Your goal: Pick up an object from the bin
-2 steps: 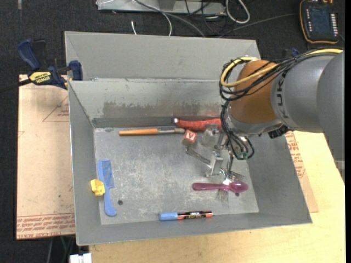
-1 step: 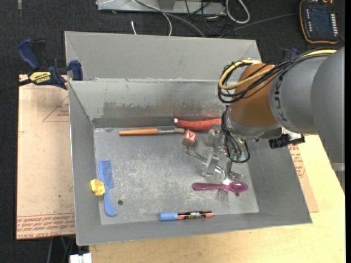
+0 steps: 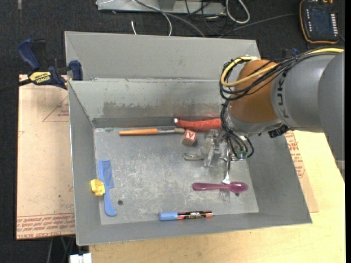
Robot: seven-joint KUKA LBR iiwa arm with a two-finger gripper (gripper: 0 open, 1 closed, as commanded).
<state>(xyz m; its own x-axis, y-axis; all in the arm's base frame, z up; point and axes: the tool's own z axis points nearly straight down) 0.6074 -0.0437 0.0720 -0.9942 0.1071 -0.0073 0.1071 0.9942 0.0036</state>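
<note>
The grey bin (image 3: 83, 158) has slanted walls, so loose things slide down and lie flat on its floor. The arm (image 3: 307, 97) reaches in from the right, and its orange cover (image 3: 255, 95) hangs over the right side of the bin. The tool (image 3: 215, 153) points down at the floor, right of the middle. It is too hard to see whether the tool is open or closed, and nothing can be seen held in it.

The things nearest to the tool are the likely ones to pick. A purple spoon (image 3: 220, 187) lies flat just in front of the tool, with its bowl to the right. A little grey metal piece (image 3: 193, 156) lies just beside the tool on its left. A small reddish-brown block (image 3: 190, 137) sits a bit further back. Which one the tool wants cannot be told.

A red thing (image 3: 200, 124) and an orange pencil (image 3: 147, 131) lie along the back wall, probably because they rolled there. That spot looks harder to reach. A blue comb (image 3: 107, 186) with a yellow bit (image 3: 97, 188) touching it lies far off on the left. A blue and orange pen (image 3: 185, 216) rests at the front edge. These are well apart, so they should not get in the way.
</note>
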